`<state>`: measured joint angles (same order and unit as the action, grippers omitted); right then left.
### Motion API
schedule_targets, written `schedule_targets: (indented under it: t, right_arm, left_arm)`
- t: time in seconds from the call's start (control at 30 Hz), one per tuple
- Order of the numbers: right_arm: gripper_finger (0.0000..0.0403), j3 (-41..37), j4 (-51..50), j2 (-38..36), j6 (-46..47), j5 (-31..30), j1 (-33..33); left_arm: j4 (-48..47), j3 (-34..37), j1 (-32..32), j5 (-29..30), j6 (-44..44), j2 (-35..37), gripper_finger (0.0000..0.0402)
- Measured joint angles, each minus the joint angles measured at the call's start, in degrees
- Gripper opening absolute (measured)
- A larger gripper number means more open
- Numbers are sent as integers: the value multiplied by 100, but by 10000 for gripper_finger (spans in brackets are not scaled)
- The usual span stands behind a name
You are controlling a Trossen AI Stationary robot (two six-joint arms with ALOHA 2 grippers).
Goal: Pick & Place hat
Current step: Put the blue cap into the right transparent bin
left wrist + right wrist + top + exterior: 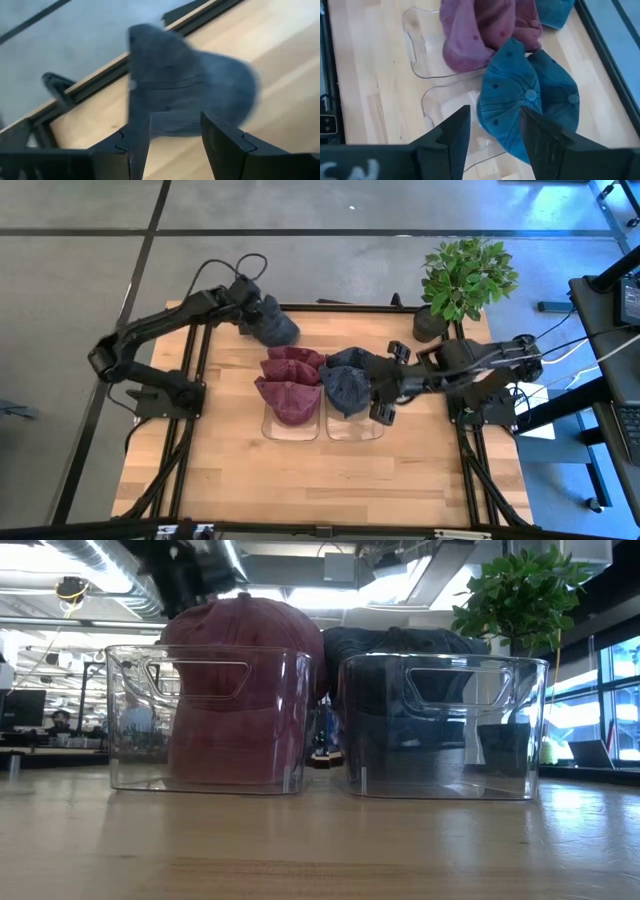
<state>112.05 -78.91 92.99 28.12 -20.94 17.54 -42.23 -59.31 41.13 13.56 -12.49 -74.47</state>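
Note:
A dark blue hat (275,327) (190,85) lies alone on the table near the far edge, left of centre. My left gripper (250,308) (175,125) hovers just at its left side, open, with the hat ahead of its fingertips and nothing between them. Two clear bins stand mid-table. The left bin (290,430) (205,720) holds maroon hats (290,390) (480,30). The right bin (355,430) (440,725) holds blue hats (345,385) (520,100). My right gripper (383,402) (494,117) hangs open above the right bin, holding nothing.
A potted plant (465,275) (520,590) stands at the far right corner. Black frame rails run along the table's edges (190,370). Bare wood lies in front of the bins toward the near edge (320,480).

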Motion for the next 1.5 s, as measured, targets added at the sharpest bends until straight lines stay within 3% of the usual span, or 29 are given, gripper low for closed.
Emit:
schedule_targets:
  t: [0.2, 0.43, 0.93, 1.1, 1.5]
  right_arm:
    - [170, 0, 1, 1, -13, 260, -427]
    - [170, 0, 2, 2, -13, 464, -789]
    - [170, 0, 1, 2, -16, 567, -946]
    - [170, 0, 1, 2, -13, 565, -946]
    - [170, 0, 2, 2, 8, 565, -944]
  left_arm:
    - [164, 6, 656, -662, 513, -480, 190]
    - [-20, 6, 925, -744, 652, -1148, 234]
    - [19, 6, 837, -725, 1810, -2018, 226]
    - [24, 6, 832, -660, 1884, -2123, 184]
    - [9, 6, 832, -561, 1882, -2123, 12]
